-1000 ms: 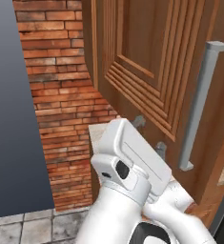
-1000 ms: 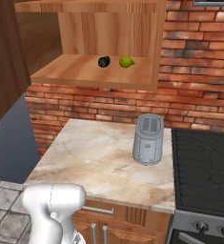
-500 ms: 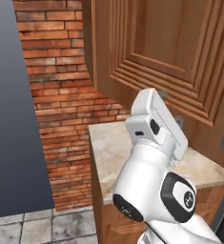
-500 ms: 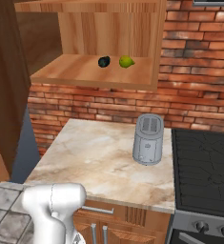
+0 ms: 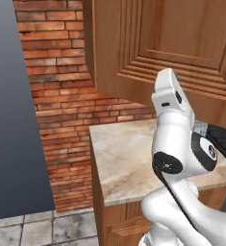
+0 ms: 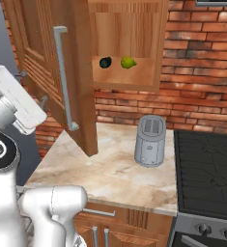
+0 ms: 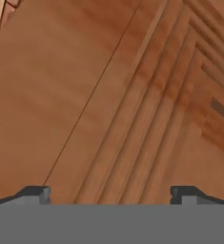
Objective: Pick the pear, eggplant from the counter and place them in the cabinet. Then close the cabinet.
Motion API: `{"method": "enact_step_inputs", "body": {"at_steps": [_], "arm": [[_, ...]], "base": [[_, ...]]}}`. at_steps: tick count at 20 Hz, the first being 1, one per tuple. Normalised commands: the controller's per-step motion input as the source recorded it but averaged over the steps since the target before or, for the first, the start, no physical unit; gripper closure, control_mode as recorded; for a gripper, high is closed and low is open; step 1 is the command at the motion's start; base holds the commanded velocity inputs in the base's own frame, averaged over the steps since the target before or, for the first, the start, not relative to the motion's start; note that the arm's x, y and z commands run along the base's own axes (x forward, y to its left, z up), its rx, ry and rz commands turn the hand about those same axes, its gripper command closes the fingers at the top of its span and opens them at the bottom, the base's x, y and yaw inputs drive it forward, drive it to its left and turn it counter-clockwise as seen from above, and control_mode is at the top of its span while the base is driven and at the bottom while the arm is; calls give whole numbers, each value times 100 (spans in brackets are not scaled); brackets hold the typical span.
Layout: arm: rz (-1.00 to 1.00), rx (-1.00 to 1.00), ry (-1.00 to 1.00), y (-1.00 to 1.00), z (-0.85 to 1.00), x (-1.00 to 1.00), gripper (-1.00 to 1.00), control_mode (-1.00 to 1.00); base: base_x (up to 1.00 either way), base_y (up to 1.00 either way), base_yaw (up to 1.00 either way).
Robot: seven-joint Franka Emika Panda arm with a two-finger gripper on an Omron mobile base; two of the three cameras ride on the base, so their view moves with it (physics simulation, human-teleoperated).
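Observation:
The pear [image 6: 128,62] and the dark eggplant [image 6: 105,62] lie side by side on the shelf inside the cabinet [image 6: 134,82]. Its grooved wooden door [image 6: 81,72] with the grey bar handle [image 6: 62,77] stands partly swung across the opening. My gripper [image 6: 34,88] is open and empty, set against the door's outer face to the left of the handle. In the hand view my gripper [image 7: 111,194] looks straight at the raised-panel grooves of the door [image 7: 132,95] from very close. In the left base view, the door [image 5: 172,43] looms above my hand [image 5: 169,91].
A grey toaster [image 6: 150,141] stands on the marbled counter [image 6: 105,169] below the cabinet. A black stove [image 6: 206,164] adjoins the counter on the right. A brick wall [image 5: 56,105] runs behind, and drawer fronts [image 6: 115,222] sit under the counter.
The door has swung from wide open at the left toward the cabinet opening, and my arm has risen and followed with the open gripper on its face. Pear and eggplant stay put.

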Motion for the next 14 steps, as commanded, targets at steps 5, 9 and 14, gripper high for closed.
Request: {"method": "enact_step_inputs", "body": {"at_steps": [5, 9, 14], "arm": [[23, 0, 0, -61, 0, 88, -100, -100], [29, 0, 0, -51, 0, 72, -100, -100], [32, 0, 0, -51, 15, 69, -100, -100]], "base": [[0, 0, 0], [0, 0, 0], [0, 0, 0]]}}
